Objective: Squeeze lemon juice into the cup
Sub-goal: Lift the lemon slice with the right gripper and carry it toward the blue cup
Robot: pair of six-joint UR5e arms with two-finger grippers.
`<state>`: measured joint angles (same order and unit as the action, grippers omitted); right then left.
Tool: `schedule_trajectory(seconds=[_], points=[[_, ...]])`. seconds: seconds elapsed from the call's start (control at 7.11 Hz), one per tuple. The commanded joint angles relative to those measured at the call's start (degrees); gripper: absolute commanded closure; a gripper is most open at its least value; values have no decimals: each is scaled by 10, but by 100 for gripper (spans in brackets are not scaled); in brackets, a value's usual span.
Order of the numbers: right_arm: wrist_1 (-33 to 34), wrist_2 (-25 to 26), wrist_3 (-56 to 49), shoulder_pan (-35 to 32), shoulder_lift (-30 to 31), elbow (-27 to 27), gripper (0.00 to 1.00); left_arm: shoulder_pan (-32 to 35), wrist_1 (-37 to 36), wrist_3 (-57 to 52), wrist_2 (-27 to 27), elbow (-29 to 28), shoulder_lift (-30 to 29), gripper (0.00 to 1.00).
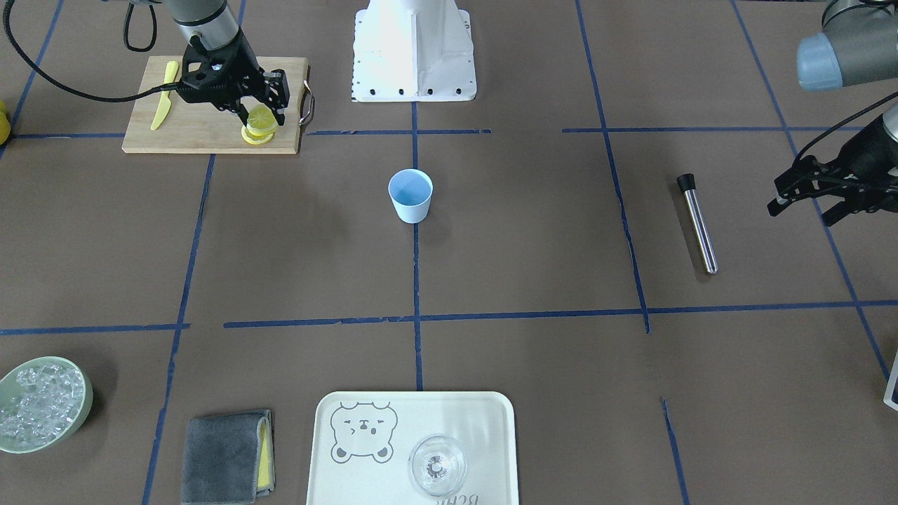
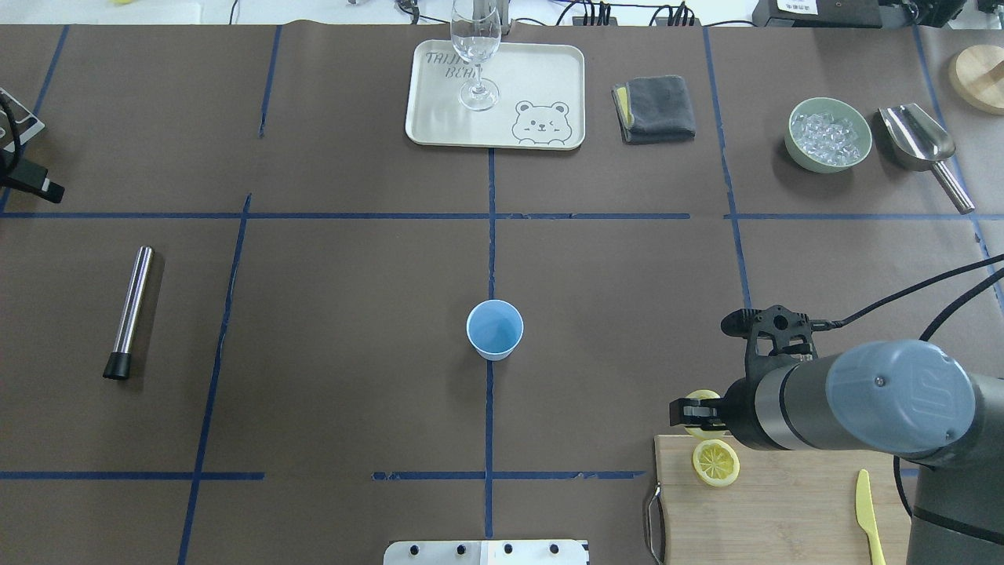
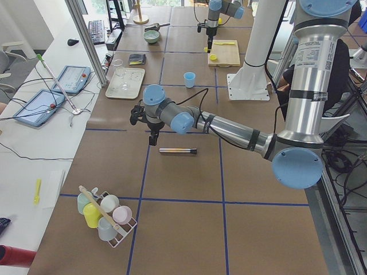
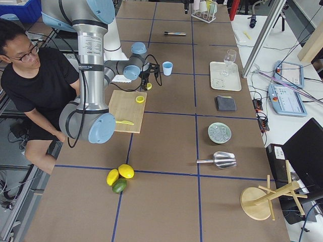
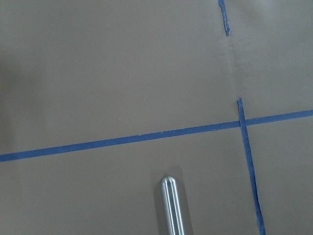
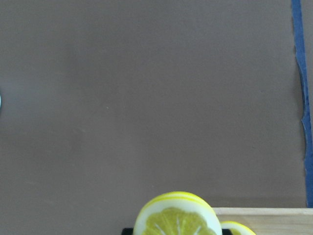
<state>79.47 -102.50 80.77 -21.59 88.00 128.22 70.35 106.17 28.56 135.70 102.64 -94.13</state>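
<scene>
Lemon [image 1: 262,118], a thin slice, lies roughly flat, pinched in the right gripper [image 1: 262,111] in the front-facing view. It is held well above the desk, just to the side of a second slice [image 1: 257,136] that lies flat on the cutting board [image 1: 203,126], at the board's corner nearest the middle of the desk [image 1: 526,266]. The board sits by the robot-side edge toward the robot's right end, with a yellow knife [image 1: 165,95] on it. The cup [image 1: 410,195] stands upright at the desk's middle, well apart from the lemon. The left gripper [image 1: 807,200] hangs with fingers spread by the desk's left end, near a metal tube [image 1: 699,226] lying flat.

From overhead, the right arm hides most of the lemon; only a yellow rim shows at the board's corner. A tray [image 2: 541,78] bearing a clear glass [image 2: 476,55] sits at the middle of the far edge. A grey cloth [image 2: 655,108] and a bowl of ice [image 2: 823,163] lie toward the far right corner.

In the right wrist view the lemon's cut face sits at the lower edge, with the second slice just beside it.

The left wrist view shows the tube's rounded tip and blue tape lines [image 5: 122,142].
</scene>
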Motion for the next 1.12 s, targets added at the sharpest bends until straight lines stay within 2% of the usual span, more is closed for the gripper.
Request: schedule_trajectory(seconds=[0.0, 0.28, 0.56, 0.98], points=[[85, -14, 0, -31, -83, 5, 37, 0, 6, 2, 1, -4, 0, 0], [236, -9, -1, -25, -235, -24, 37, 0, 15, 3, 1, -8, 0, 0], [242, -3, 1, -24, -328, -127, 37, 0, 16, 3, 1, -9, 0, 0], [238, -2, 1, -26, -411, -227, 37, 0, 25, -1, 1, -24, 0, 0]])
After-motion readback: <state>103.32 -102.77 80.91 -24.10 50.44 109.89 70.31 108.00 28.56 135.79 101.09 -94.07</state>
